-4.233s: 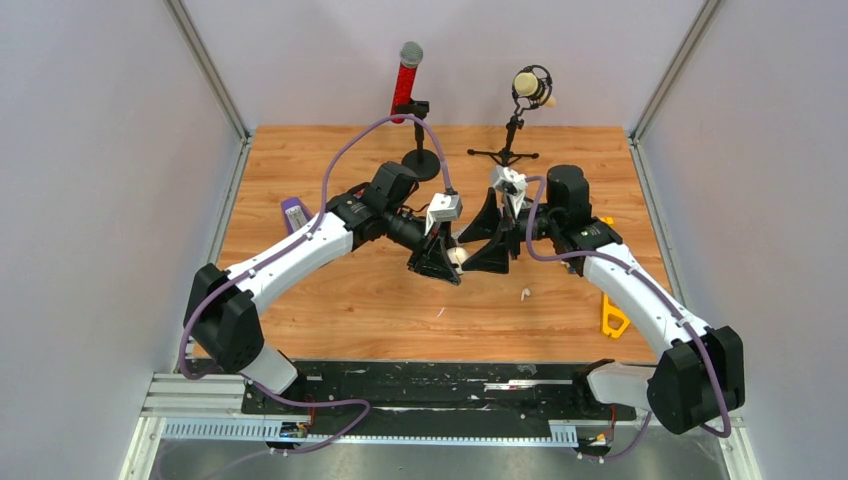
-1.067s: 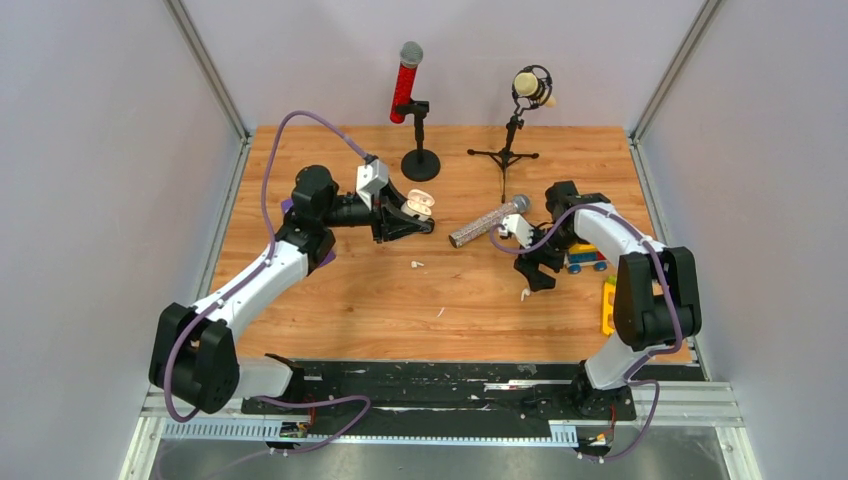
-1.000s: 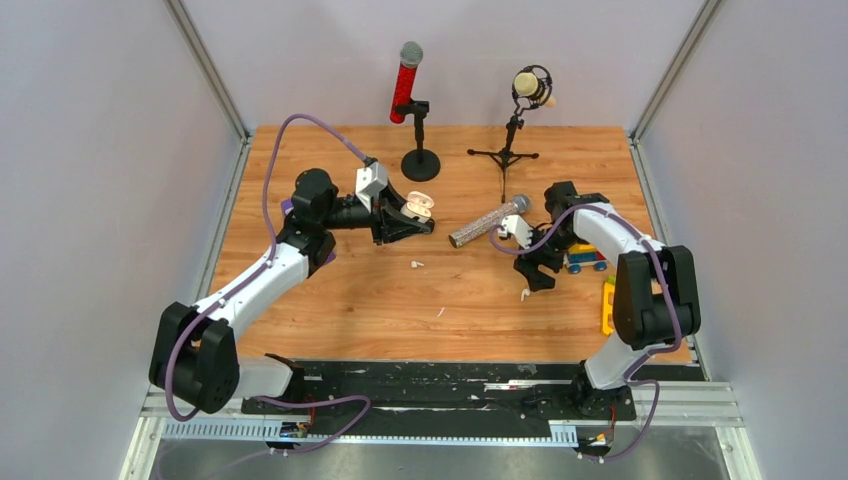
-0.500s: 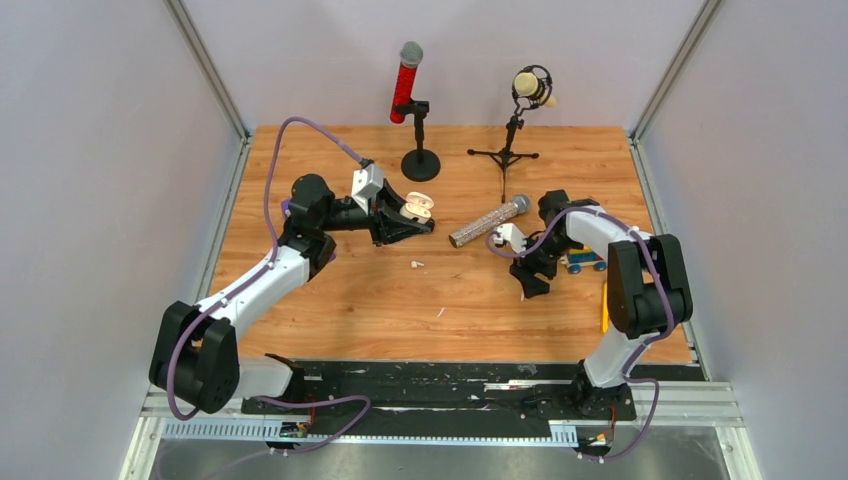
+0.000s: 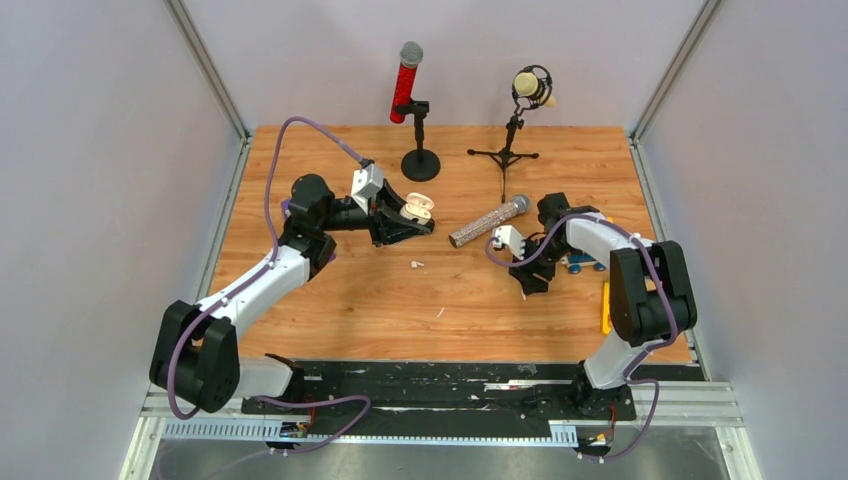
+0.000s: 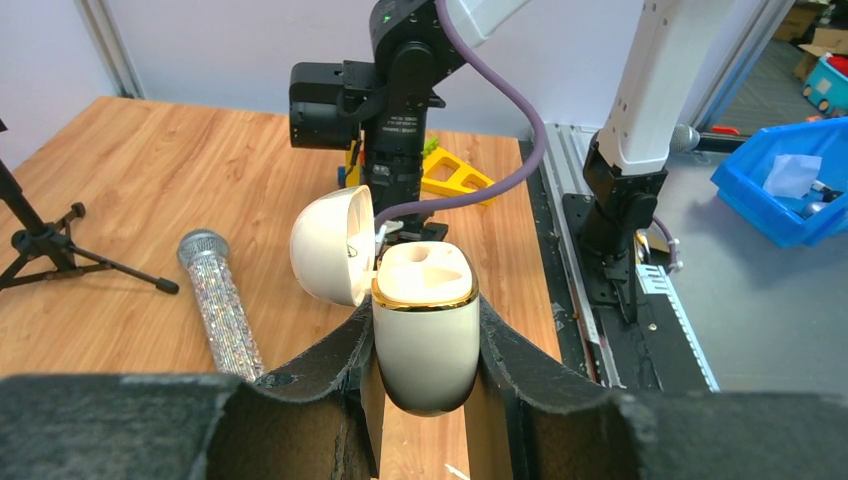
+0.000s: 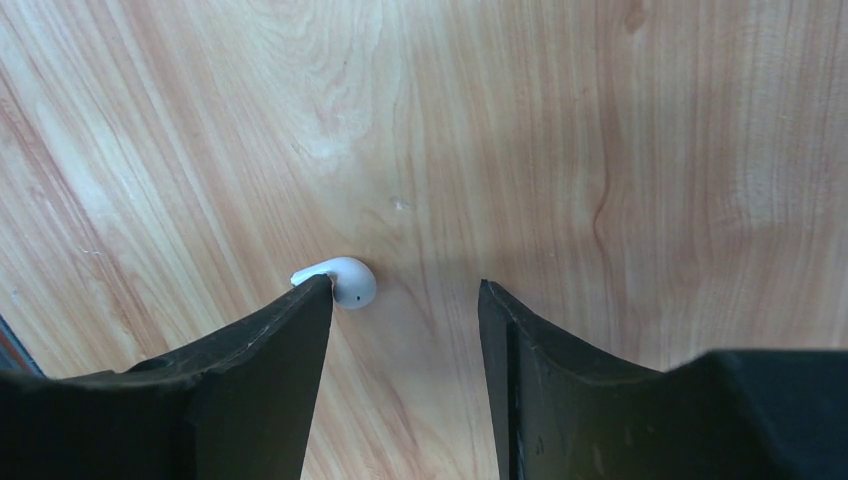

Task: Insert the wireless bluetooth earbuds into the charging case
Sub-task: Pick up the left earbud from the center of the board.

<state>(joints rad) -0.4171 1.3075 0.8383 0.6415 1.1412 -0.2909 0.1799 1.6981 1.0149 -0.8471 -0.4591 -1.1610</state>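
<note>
My left gripper (image 5: pixel 413 224) is shut on a cream charging case (image 5: pixel 418 207) with a gold rim and holds it above the table at the back left. The case's lid (image 6: pixel 333 243) is open, and the left wrist view shows its body (image 6: pixel 425 340) squeezed between my left gripper's (image 6: pixel 425 352) fingers. A white earbud (image 5: pixel 416 264) lies on the wood in front of it. My right gripper (image 5: pixel 527 285) points down at the table, open. In the right wrist view a second white earbud (image 7: pixel 342 280) lies at the tip of its left finger (image 7: pixel 300 320), not between the fingers of my right gripper (image 7: pixel 405 295).
A glitter microphone (image 5: pixel 488 220) lies between the arms. A red microphone on a round stand (image 5: pixel 407 70) and a cream one on a tripod (image 5: pixel 531 88) stand at the back. A toy car (image 5: pixel 583 262) and a yellow piece (image 5: pixel 607 305) lie beside the right arm.
Earlier both grippers met at the table's centre; they have since drawn apart. In the last second my right gripper shifted left over the earbud. My left gripper has held still with the case.
</note>
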